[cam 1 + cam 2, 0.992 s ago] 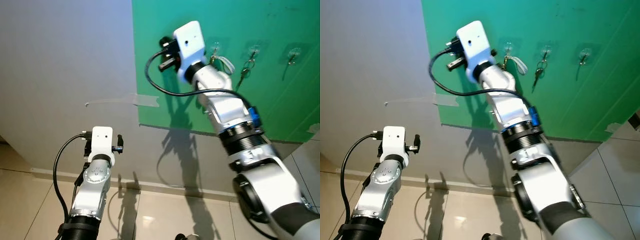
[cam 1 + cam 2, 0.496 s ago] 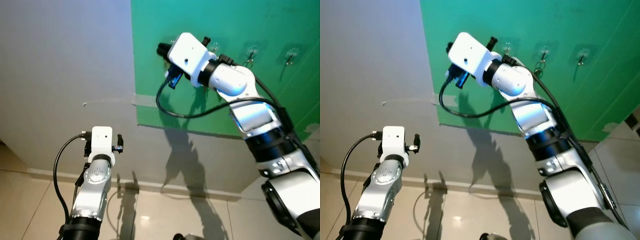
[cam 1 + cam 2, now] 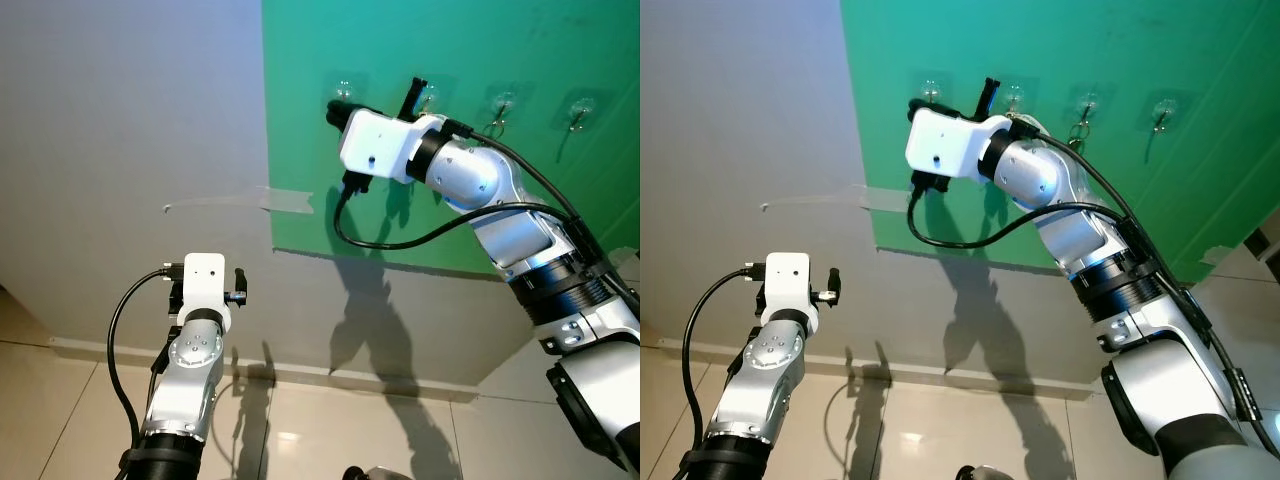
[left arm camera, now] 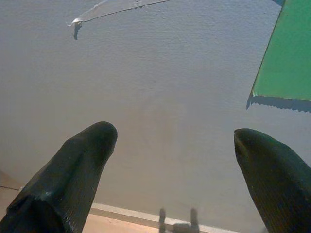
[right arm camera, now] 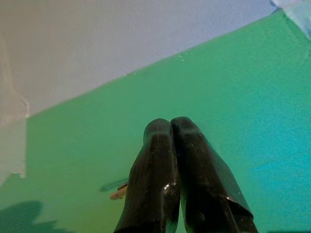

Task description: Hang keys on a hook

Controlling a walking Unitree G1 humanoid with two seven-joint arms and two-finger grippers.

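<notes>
While the right arm is raised against the green panel (image 3: 420, 210), its wrist housing is seen just below the row of clear hooks. Four hooks are counted along the panel; the one nearest the robot's left (image 3: 343, 88) is bare. The second hook (image 3: 1013, 96) is partly covered by the arm, and what hangs there cannot be made out.

Right gripper (image 5: 170, 124): fingers clenched flat against each other, nothing seen between them. They are pointed up the panel, and one black finger is seen in the eye views just beside the second hook.

A set of keys (image 3: 1076, 130) is noted hanging from the third hook (image 3: 1087, 100), a little apart from the right gripper and not touched by it. On the fourth hook (image 3: 1163, 103) a small dark item is seen, too small to identify.

Left gripper (image 4: 175, 136): released, fingers spread wide. It is held low and faces the grey wall (image 3: 130, 130), well apart from the hooks.

A strip of tape (image 3: 285, 200) is recorded across the panel's edge onto the wall. A tiled floor (image 3: 60, 400) is seen below.

In the right wrist view a small tan object (image 5: 117, 194) is noted on the panel; it is too blurred to name.
</notes>
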